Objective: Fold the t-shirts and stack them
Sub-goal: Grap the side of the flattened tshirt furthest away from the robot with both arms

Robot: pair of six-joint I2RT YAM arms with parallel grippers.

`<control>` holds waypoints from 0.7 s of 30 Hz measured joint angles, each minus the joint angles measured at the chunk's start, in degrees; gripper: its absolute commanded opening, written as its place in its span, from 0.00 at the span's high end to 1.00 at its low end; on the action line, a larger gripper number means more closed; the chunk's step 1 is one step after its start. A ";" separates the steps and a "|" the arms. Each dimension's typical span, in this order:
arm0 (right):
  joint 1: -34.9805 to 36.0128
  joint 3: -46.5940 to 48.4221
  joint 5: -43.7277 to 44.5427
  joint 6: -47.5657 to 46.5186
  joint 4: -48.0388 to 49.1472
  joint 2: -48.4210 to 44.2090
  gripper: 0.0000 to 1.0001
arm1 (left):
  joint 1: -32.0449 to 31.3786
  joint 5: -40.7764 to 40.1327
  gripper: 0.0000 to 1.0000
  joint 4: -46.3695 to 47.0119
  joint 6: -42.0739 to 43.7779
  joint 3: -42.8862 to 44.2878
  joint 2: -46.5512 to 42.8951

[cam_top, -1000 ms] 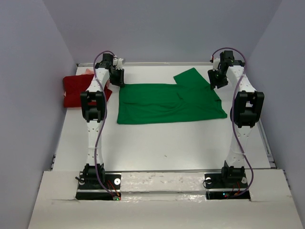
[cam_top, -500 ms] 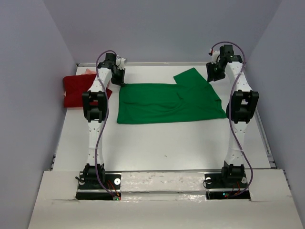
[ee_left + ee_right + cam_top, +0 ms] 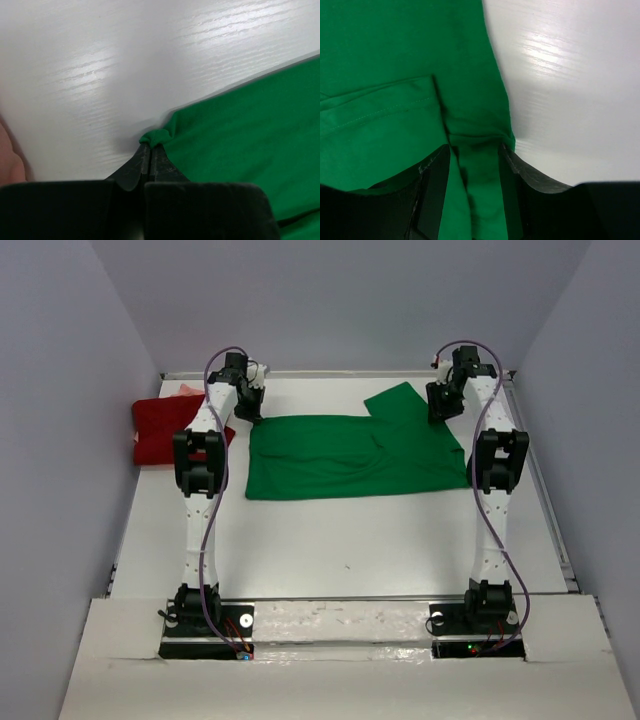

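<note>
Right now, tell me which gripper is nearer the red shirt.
Left. The left gripper pinches a green shirt corner beside the red shirt; the right gripper sits across the green shirt.

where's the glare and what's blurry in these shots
Left wrist view: bright glare streaks across the white table; the body of the left gripper near the lens is a dark blur. Right wrist view: one glare patch on the table beside the green t-shirt; the right gripper looks soft at the bottom edge. Top view: even light, no glare.

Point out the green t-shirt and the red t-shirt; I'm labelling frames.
green t-shirt (image 3: 350, 455): top external view, middle of its body.
red t-shirt (image 3: 155, 432): top external view, its left part.
</note>
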 measured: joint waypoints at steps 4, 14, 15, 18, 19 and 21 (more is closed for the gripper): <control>-0.26 0.79 0.22 0.02 -0.02 1.09 0.51 | -0.07 -0.81 1.00 -0.39 0.35 -0.74 -0.52; -1.75 1.79 1.49 -0.98 2.51 1.38 0.51 | -0.22 -1.81 1.00 -1.77 0.92 -1.11 -1.05; -1.88 1.79 1.53 -1.09 2.97 1.38 0.51 | -0.22 -1.84 1.00 -1.84 0.92 -1.11 -1.07; -2.14 1.79 1.62 -1.29 3.26 1.38 0.53 | -0.22 -1.97 1.00 -1.95 0.92 -1.11 -1.09; -2.16 1.79 1.62 -1.29 3.32 1.38 0.53 | -0.22 -1.97 1.00 -1.97 0.92 -1.11 -1.09; -2.19 1.79 1.53 -1.29 3.50 1.38 0.53 | -0.28 -2.01 1.00 -2.01 0.92 -1.11 -1.09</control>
